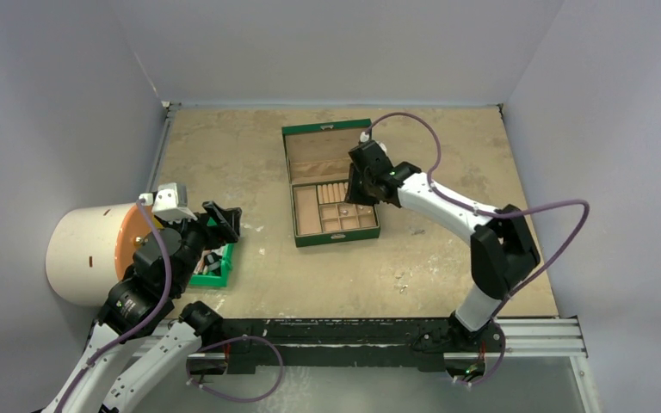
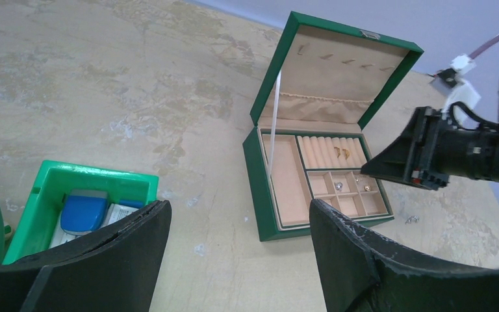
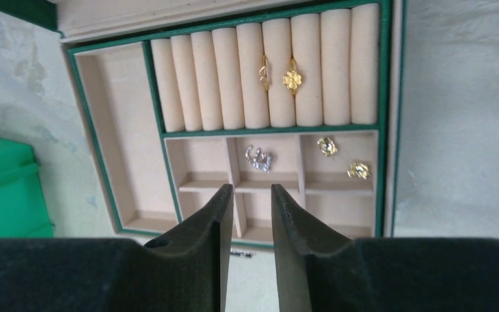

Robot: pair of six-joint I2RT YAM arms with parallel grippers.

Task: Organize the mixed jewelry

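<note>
My right gripper point(image 3: 248, 190) hangs over the right part of the green box point(image 3: 384, 130). Its fingers stand a narrow gap apart, with nothing between them.

Just beyond the fingertips are the small compartments. A silver cluster point(image 3: 260, 158) lies in the far middle one, and two gold pieces point(image 3: 327, 146) lie in the far right one.

Farther off, a gold clover ring point(image 3: 292, 79) and a second gold ring point(image 3: 264, 71) sit in the slots between the cushion rolls point(image 3: 224, 78). The lid stands raised at the far side.

A loose silver piece point(image 2: 413, 220) lies on the desk point(image 2: 136, 97) just right of the box.

My left gripper point(image 2: 240, 208) is well to the left, beside the green bin point(image 2: 39, 201). Its fingers are spread wide and hold nothing.
</note>
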